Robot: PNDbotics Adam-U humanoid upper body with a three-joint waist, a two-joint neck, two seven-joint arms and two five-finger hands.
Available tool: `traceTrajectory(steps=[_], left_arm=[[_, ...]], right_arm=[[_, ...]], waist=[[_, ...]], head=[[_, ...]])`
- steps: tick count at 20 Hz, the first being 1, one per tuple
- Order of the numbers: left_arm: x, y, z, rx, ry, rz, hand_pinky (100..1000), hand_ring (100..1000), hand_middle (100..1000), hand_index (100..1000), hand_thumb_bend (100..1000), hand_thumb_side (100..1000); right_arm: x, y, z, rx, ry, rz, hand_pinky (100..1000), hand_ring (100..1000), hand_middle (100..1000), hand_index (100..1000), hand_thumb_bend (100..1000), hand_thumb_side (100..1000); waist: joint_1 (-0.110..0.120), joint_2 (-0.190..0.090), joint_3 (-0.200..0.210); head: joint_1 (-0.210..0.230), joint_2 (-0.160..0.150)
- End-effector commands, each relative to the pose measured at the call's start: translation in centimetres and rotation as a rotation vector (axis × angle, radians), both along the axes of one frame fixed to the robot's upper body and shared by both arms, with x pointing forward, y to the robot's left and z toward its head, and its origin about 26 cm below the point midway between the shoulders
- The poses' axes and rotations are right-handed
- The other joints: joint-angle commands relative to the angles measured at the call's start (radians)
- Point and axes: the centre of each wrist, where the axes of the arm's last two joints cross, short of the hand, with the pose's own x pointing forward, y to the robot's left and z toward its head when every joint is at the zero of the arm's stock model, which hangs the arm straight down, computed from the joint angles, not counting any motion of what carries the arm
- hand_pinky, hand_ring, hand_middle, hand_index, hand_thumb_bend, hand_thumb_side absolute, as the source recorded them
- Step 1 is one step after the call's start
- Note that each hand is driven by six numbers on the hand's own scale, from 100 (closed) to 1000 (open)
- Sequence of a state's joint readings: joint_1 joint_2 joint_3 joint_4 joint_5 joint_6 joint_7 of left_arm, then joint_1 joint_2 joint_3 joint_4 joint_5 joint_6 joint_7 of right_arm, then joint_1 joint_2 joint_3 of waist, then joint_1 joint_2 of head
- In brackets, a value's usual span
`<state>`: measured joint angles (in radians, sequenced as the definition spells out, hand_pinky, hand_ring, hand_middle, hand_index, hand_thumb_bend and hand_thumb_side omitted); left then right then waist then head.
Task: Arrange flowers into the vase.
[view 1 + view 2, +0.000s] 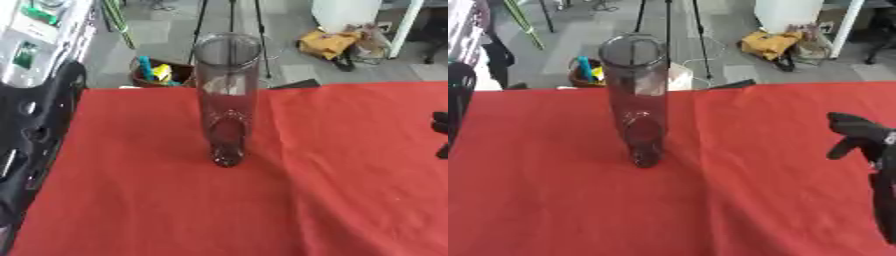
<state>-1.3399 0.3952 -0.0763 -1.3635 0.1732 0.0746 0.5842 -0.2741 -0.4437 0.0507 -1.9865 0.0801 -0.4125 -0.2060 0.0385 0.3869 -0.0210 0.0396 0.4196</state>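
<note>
**Tall glass vase on the red counter, nothing in our hands**

So here's what we've got in front of us. The vase [227,100] is a tall clear glass cylinder standing upright on the counter [157,210], which is covered in a red cloth. It sits a bit left of the middle of the counter, closer to the far edge than to us. Looking down through the glass we see only the cloth's red and the things behind through it, so it looks empty from here.

Our right hand [859,132] comes in from the right side, best seen in the right eye view. It hangs over the cloth well apart from the vase, with the fingers [841,148] open and stretched out sideways toward it. They aren't wrapped round anything and aren't touching the vase. In the left eye view only a dark sliver of it pokes in at the right edge.

Our left arm [35,145] shows as a big black shape along the left edge of the left eye view, beside the counter's left side. We can't make out the left hand there, so we can't tell how its fingers stand.

Beyond the far edge there's grey floor with tripod legs [203,25] and a yellow bag [767,44].
</note>
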Motion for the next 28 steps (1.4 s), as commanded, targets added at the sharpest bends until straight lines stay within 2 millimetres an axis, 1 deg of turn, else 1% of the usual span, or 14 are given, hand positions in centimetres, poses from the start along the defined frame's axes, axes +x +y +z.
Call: traceTrajectory(steps=[1, 4, 10, 18, 22, 28], left_arm=[[-0.8, 0.2, 1.8, -0.061, -0.033, -0.015, 100, 100, 100, 100, 140, 640], [-0.9, -0.1, 2.2, -0.111, -0.011, -0.032, 100, 100, 100, 100, 140, 661], [-1.6, -0.3, 3.3, -0.18, -0.007, -0.036, 100, 100, 100, 100, 152, 662], [-3.1, -2.3, 4.3, -0.259, -0.009, -0.143, 100, 100, 100, 100, 172, 667], [-3.6, -2.7, 4.6, -0.262, -0.031, -0.156, 100, 100, 100, 100, 179, 658], [-4.8, -3.7, 5.0, -0.278, -0.043, -0.223, 100, 100, 100, 100, 190, 656]], right_arm=[[-0.1, 0.2, 0.7, -0.023, -0.024, 0.005, 815, 822, 440, 734, 100, 1000], [-0.1, 0.4, 0.8, -0.029, -0.02, 0.01, 817, 823, 439, 736, 100, 1000], [-0.1, 0.6, 0.6, -0.041, 0.0, 0.012, 821, 826, 436, 737, 100, 1000], [0.0, 0.9, 0.8, -0.044, 0.013, 0.029, 824, 828, 434, 738, 100, 1000], [0.0, 0.9, 0.8, -0.048, 0.02, 0.035, 826, 828, 433, 739, 100, 1000], [0.0, 1.0, 0.9, -0.047, 0.023, 0.042, 827, 829, 432, 740, 100, 1000]], waist=[[0.001, -0.018, -0.003], [0.006, -0.015, -0.005], [0.016, -0.016, -0.002], [0.027, -0.018, -0.013], [0.031, -0.02, -0.015], [0.032, -0.018, -0.02]], head=[[0.007, -0.013], [0.01, -0.008], [0.012, 0.001], [0.023, 0.0], [0.026, -0.003], [0.029, -0.004]])
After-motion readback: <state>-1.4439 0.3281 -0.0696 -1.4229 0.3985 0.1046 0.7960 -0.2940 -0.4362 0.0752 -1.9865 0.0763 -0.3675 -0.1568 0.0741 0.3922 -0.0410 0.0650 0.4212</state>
